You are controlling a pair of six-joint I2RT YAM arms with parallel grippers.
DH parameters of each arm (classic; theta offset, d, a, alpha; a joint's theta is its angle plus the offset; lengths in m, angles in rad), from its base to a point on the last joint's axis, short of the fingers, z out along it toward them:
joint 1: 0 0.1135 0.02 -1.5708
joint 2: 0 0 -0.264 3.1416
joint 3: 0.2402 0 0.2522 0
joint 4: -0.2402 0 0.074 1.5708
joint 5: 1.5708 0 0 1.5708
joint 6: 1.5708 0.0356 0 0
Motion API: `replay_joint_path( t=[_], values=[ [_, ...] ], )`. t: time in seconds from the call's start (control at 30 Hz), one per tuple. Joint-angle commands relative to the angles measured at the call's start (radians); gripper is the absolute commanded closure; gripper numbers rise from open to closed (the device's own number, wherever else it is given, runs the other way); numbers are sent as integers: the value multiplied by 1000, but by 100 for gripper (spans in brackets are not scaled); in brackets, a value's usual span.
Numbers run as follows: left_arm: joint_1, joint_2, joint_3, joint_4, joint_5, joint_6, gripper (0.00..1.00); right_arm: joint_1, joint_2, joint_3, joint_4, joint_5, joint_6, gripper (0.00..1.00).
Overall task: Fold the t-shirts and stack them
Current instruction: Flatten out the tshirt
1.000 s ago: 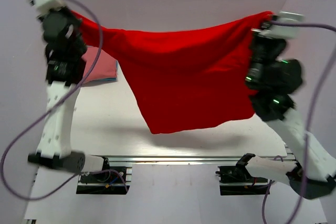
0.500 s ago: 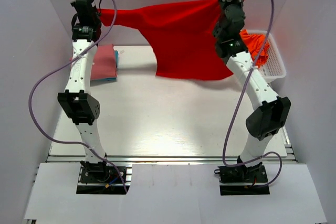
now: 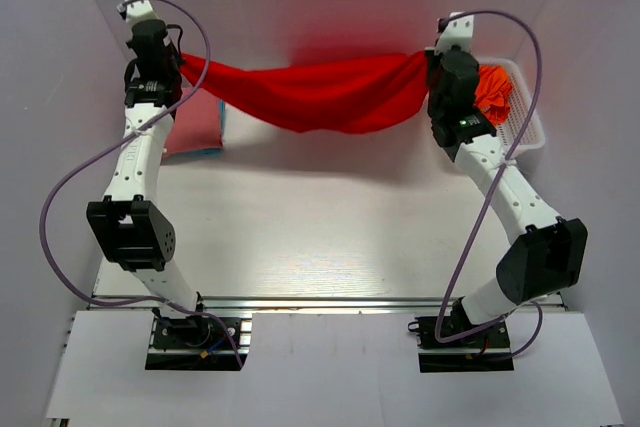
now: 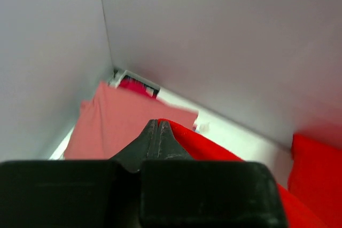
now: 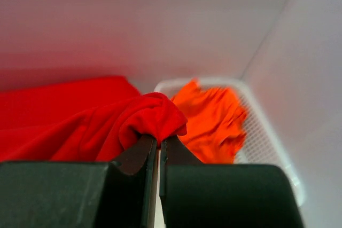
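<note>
Left pincer (image 4: 158,124) is clenched on one end of the red shirt (image 3: 320,97); the other end is gripped by the right pincer (image 5: 158,141). The cloth is hung between them, sagging in the middle, over the twelve o'clock side of the table (image 3: 320,227). A folded pink shirt (image 3: 195,122) is seen lying at ten o'clock. Orange shirts (image 3: 492,92) are heaped in the basket (image 3: 530,132) at two o'clock.

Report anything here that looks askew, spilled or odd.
Nothing looks spilled or damaged. The red t-shirt hangs bunched and sagging in the air between the left gripper and the right gripper, both shut on it. The orange shirts lie crumpled and unfolded in the white basket. The pink shirt lies folded at far left.
</note>
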Motion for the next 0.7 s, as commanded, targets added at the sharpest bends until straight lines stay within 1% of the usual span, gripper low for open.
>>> replay_joint_path(
  t=[0.0,0.13,0.17,0.23,0.3,0.33,0.5,0.63,0.67],
  values=[
    [19,-64,-68,43,18,-20,100,-10,-8,-50,-42,-94,107,100],
    [19,-64,-94,-5,18,-20,100,-7,-1,-62,-102,-88,139,100],
    [19,-90,-117,-5,18,-30,100,-10,-13,-73,-111,-88,163,100],
    [19,-122,-221,15,8,-49,100,-9,-27,-129,-105,-92,167,100],
    [19,-166,-310,47,8,-58,100,-6,-33,-139,-115,-80,174,100],
    [19,-167,-324,56,8,-70,100,-7,-34,-139,-150,-77,178,100],
    [19,-199,-289,32,26,-70,100,-7,-57,-124,-149,-26,178,100],
    [19,-255,-261,41,26,-56,100,-9,-129,-105,-126,14,176,100],
    [19,-280,-251,41,26,-47,100,-9,-172,-104,-123,17,173,100]
  ],
)
